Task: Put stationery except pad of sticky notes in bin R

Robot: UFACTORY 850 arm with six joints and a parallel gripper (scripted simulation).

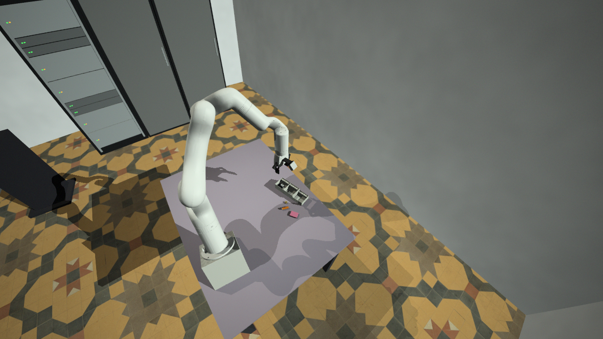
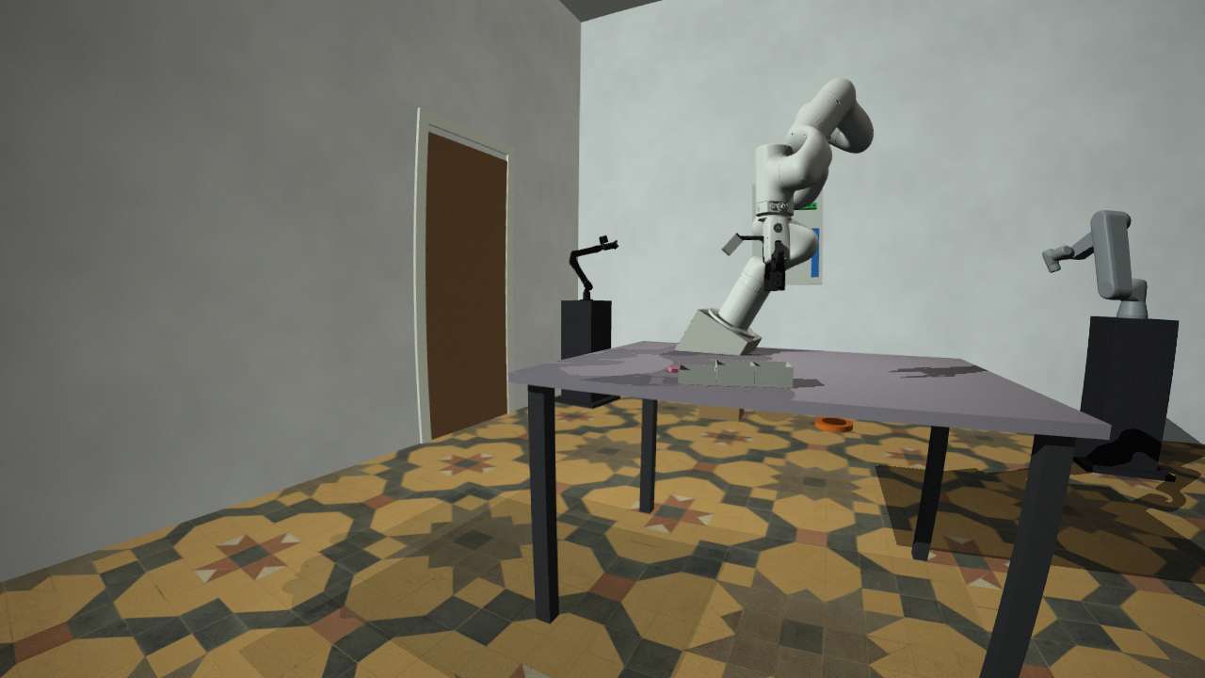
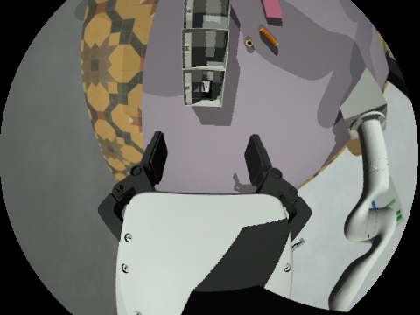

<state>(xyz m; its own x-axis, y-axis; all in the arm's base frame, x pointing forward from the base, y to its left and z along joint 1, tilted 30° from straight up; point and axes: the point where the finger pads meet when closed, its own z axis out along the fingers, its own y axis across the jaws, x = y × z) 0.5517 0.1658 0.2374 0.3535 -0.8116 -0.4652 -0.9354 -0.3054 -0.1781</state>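
My gripper (image 3: pixel 206 143) is open and empty, high above the table, just beyond the end of a row of three grey bins (image 3: pixel 205 48). It shows in the top view (image 1: pixel 279 166) and the exterior view (image 2: pixel 772 271). The bins (image 1: pixel 291 190) (image 2: pixel 734 373) stand near the table's far edge. The nearest bin holds a small dark thing (image 3: pixel 206 87). I cannot read the bin marks. A pink pad of sticky notes (image 3: pixel 271 7) (image 1: pixel 293 214), a small orange thing (image 3: pixel 269 37) (image 1: pixel 285 207) and a tiny ring-like thing (image 3: pixel 250 42) lie on the table beside the bins.
An orange ring (image 2: pixel 834 424) lies on the floor beyond the table. The arm's base block (image 1: pixel 223 263) stands at the table's edge. Two other small arms on black pedestals (image 2: pixel 586 324) (image 2: pixel 1124 371) stand away from the table.
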